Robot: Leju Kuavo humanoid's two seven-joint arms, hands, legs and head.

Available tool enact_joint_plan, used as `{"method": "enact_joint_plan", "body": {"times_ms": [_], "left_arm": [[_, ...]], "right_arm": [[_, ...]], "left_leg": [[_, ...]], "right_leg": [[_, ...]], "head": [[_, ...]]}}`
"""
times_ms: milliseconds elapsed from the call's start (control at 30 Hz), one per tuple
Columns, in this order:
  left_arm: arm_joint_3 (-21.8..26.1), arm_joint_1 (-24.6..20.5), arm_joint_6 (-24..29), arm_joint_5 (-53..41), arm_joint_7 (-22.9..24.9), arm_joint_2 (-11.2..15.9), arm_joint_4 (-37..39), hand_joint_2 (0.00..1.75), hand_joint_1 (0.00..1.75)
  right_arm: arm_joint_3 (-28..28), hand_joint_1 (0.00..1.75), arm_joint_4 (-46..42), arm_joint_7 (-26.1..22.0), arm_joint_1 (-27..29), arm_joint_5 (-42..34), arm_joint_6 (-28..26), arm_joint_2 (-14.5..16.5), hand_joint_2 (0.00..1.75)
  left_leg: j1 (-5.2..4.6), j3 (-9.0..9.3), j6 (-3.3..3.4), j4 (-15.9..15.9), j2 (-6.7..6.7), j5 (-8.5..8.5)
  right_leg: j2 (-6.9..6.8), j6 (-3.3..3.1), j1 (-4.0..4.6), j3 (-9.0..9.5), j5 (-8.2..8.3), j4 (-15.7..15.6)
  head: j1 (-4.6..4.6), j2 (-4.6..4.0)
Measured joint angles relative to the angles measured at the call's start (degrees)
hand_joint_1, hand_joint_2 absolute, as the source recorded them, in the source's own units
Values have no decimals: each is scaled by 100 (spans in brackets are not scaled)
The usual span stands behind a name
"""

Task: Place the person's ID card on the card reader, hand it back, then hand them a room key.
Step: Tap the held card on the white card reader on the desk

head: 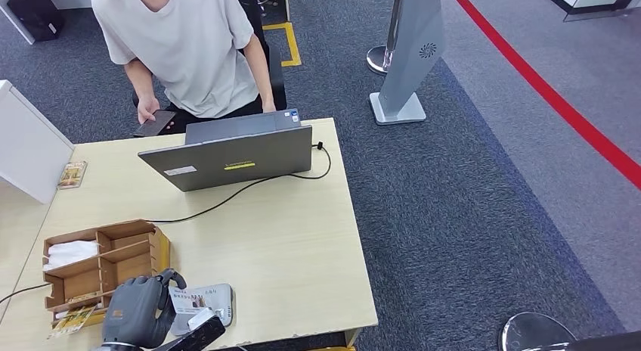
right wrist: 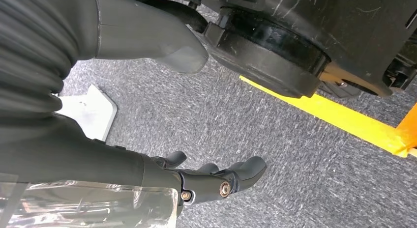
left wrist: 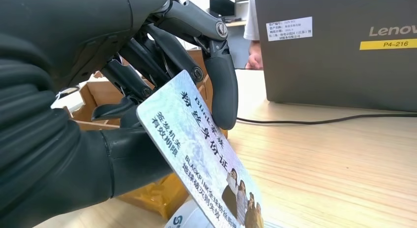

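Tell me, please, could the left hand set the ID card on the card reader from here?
Probably yes: the left hand holds the ID card right beside the card reader, with nothing between them.

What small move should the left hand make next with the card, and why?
Probably lower it a little: the left hand holds the ID card tilted over the card reader by the table's near edge. The card looks not yet flat on it, so easing down and levelling comes first.
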Motion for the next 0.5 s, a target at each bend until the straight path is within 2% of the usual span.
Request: {"method": "enact_joint_plan", "body": {"times_ms": [500], "left_arm": [[-26,22,-31,107,178,30,31,175,175]], "right_arm": [[-34,0,-8,4,18,-8,0,0,175]], "left_leg": [[0,0,0,0,0,0]], "right_leg": [[0,0,0,0,0,0]], "head": [[1,0]]}}
